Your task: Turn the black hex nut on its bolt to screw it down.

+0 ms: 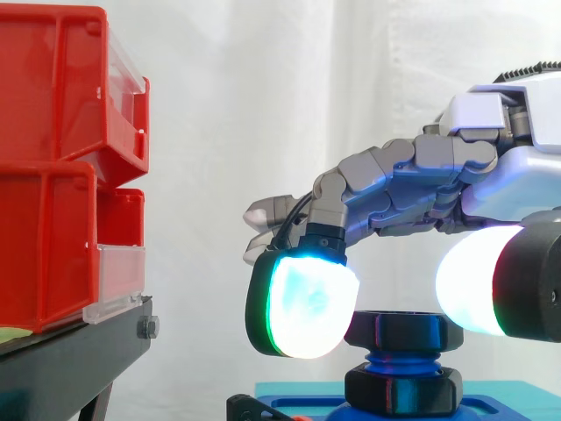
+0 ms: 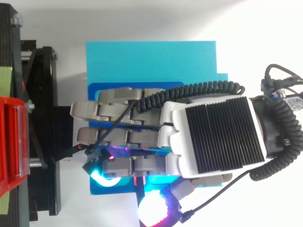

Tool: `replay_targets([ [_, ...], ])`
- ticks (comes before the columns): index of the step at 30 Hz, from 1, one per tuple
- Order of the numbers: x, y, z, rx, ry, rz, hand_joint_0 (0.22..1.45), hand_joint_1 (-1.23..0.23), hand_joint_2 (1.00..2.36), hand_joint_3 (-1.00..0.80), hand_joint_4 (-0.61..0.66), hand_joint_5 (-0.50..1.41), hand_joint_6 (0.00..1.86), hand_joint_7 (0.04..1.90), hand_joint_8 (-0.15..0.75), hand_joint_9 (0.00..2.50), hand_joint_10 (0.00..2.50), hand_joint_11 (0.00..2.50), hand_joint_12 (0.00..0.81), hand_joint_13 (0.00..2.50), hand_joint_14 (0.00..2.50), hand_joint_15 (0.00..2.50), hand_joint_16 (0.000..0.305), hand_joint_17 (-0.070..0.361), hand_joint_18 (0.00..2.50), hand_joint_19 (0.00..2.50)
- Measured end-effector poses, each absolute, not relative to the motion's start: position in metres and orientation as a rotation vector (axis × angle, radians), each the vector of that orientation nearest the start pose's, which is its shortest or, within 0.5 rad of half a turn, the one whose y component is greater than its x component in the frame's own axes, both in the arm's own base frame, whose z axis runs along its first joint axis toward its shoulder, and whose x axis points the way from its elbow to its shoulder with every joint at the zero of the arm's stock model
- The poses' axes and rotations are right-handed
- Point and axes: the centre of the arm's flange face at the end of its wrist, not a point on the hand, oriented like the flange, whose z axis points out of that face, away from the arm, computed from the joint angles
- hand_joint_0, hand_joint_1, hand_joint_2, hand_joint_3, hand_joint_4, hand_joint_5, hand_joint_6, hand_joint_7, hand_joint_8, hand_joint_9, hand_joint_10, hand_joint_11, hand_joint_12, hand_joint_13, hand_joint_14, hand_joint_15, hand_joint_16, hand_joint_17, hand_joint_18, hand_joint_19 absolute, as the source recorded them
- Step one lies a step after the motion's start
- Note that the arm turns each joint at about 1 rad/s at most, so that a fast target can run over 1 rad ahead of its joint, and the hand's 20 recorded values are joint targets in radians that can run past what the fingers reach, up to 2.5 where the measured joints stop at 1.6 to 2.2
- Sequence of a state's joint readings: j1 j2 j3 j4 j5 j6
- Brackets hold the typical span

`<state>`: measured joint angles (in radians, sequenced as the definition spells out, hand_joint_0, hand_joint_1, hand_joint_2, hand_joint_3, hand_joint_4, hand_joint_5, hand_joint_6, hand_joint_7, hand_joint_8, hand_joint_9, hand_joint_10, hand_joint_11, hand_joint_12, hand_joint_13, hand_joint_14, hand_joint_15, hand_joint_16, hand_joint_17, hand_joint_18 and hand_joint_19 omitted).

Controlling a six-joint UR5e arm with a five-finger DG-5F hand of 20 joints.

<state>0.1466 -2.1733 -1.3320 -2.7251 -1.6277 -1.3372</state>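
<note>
The thumb pad (image 1: 478, 281), glowing white and looming largest in the side view, is showing toward the right side of the black hex nut (image 1: 405, 330). Opposite it, a finger pad (image 1: 307, 303), shining white and cyan with a green rim, is hanging to the nut's left, so the hand (image 1: 412, 189) is curling down, though the pads overlap the nut's edges in the side view, and whether they are touching the nut or pinching it between them is hard to make out. The other fingers are bending forward above and behind that pad. The nut is riding high on the blue threaded bolt (image 1: 399, 358), which is standing upright, with a stretch of bare thread showing beneath it. Below that thread a second black collar (image 1: 403, 390) is sitting at the foot of the bolt, on a dark blue block (image 2: 102, 188). The block is lying on a cyan board (image 2: 151, 61), seen from above reaching out past the hand. To the left in the side view, well apart from the bolt, red bins (image 1: 53, 105) are stacking up on a black stand (image 1: 70, 360), and a white curtain (image 1: 263, 105) is hanging behind everything.
</note>
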Motion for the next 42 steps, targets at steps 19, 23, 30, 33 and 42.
replay_targets([
  [19, 0.723, -0.026, 0.279, -0.042, 1.516, 0.308, 0.53, -0.45, 1.0, -0.5, 0.31, -0.14, 0.6, 0.9, 0.278, 0.3, 0.0, 0.07, 0.325, 0.03, 0.0, 0.03, 0.049, 0.111, 0.0, 0.41],
  [23, 0.723, -0.028, 0.279, -0.048, 1.517, 0.307, 0.53, -0.45, 1.0, -0.5, 0.31, -0.15, 0.62, 0.85, 0.28, 0.3, 0.0, 0.08, 0.327, 0.04, 0.0, 0.04, 0.05, 0.112, 0.0, 0.42],
  [30, 0.722, -0.033, 0.279, -0.069, 1.516, 0.309, 0.53, -0.45, 1.0, -0.5, 0.31, -0.15, 0.68, 0.75, 0.282, 0.31, 0.0, 0.09, 0.327, 0.05, 0.0, 0.04, 0.051, 0.114, 0.0, 0.42],
  [33, 0.722, -0.036, 0.279, -0.082, 1.515, 0.303, 0.53, -0.45, 1.0, -0.5, 0.32, -0.15, 0.7, 0.72, 0.283, 0.31, 0.0, 0.09, 0.327, 0.06, 0.0, 0.04, 0.051, 0.114, 0.0, 0.43],
  [42, 0.721, -0.054, 0.275, -0.114, 1.511, 0.285, 0.53, -0.46, 1.0, -0.5, 0.32, -0.13, 0.68, 0.76, 0.291, 0.34, 0.0, 0.07, 0.33, 0.09, 0.0, 0.03, 0.051, 0.115, 0.0, 0.41],
])
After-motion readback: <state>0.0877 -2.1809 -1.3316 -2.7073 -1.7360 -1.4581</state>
